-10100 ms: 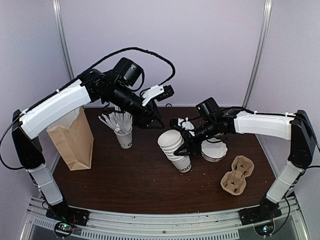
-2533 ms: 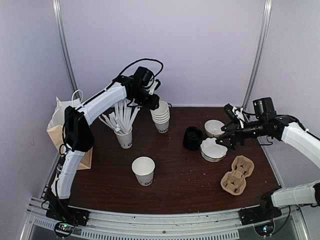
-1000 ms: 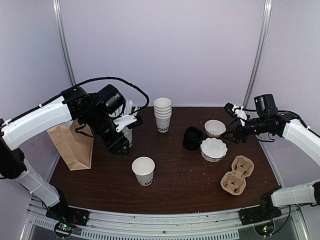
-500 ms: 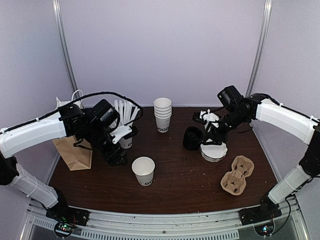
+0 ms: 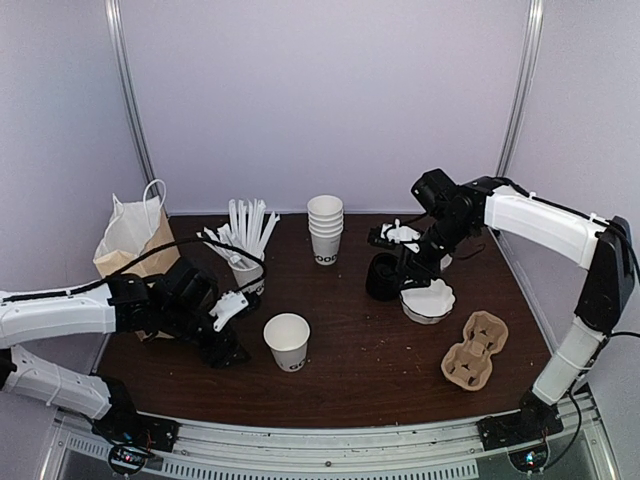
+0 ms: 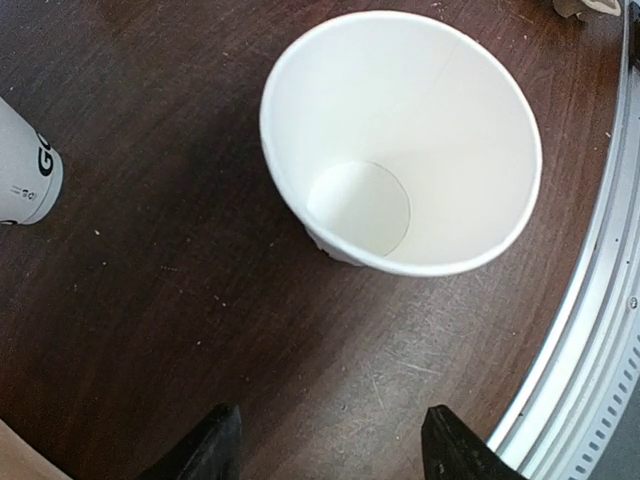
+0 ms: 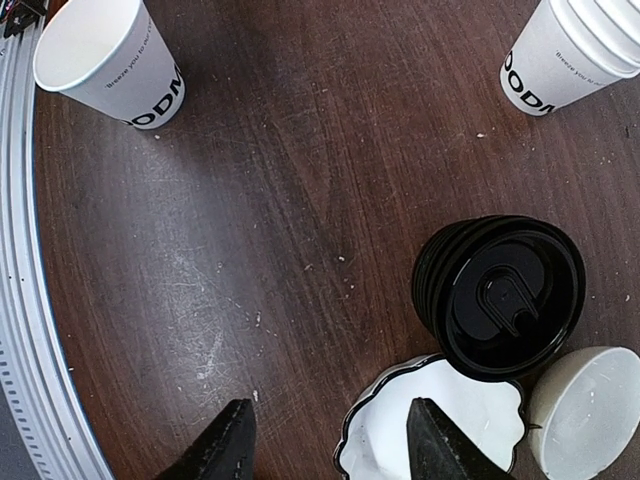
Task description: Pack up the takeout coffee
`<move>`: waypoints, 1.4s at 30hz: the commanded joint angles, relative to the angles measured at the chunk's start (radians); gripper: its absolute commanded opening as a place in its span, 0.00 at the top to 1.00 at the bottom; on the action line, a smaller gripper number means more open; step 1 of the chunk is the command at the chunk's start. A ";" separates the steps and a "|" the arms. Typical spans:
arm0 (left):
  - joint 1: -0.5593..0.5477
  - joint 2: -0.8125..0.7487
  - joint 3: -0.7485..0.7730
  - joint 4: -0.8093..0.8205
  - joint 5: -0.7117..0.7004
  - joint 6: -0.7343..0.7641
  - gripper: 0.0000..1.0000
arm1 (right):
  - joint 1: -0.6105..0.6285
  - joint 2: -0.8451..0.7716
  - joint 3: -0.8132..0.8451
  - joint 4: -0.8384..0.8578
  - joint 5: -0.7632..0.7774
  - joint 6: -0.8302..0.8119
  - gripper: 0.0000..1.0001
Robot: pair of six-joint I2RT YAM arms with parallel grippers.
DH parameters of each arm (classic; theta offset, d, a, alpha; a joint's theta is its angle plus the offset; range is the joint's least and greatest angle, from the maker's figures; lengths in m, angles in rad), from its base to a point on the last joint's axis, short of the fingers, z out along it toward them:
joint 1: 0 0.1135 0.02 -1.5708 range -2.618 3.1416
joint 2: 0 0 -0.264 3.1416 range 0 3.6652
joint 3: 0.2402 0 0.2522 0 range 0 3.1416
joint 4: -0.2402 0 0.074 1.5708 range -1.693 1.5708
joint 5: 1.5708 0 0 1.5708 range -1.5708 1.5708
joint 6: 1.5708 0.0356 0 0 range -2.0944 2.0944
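L jaws released, empty, beside cup; R jaws released by blk lids.

In the left wrist view the coffee cup is hiding its own side, and a neighbouring cup is running off the left edge. The right wrist view is cutting off the cup stack and a pale bowl. From above, the left arm is covering the base of the paper bag.
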 commanded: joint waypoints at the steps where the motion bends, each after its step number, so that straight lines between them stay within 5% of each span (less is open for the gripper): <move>1: -0.005 0.053 -0.021 0.211 0.036 0.019 0.36 | 0.009 0.001 0.047 -0.033 0.002 -0.001 0.44; 8: -0.038 0.183 -0.052 0.441 0.061 -0.014 0.38 | 0.017 0.012 0.062 -0.041 -0.009 0.005 0.44; 22: -0.073 0.302 -0.067 0.629 0.123 0.004 0.46 | 0.018 0.004 0.048 -0.034 -0.034 0.005 0.47; 42: -0.133 0.442 0.026 0.644 0.086 -0.016 0.44 | 0.050 0.108 0.084 -0.007 0.129 0.047 0.54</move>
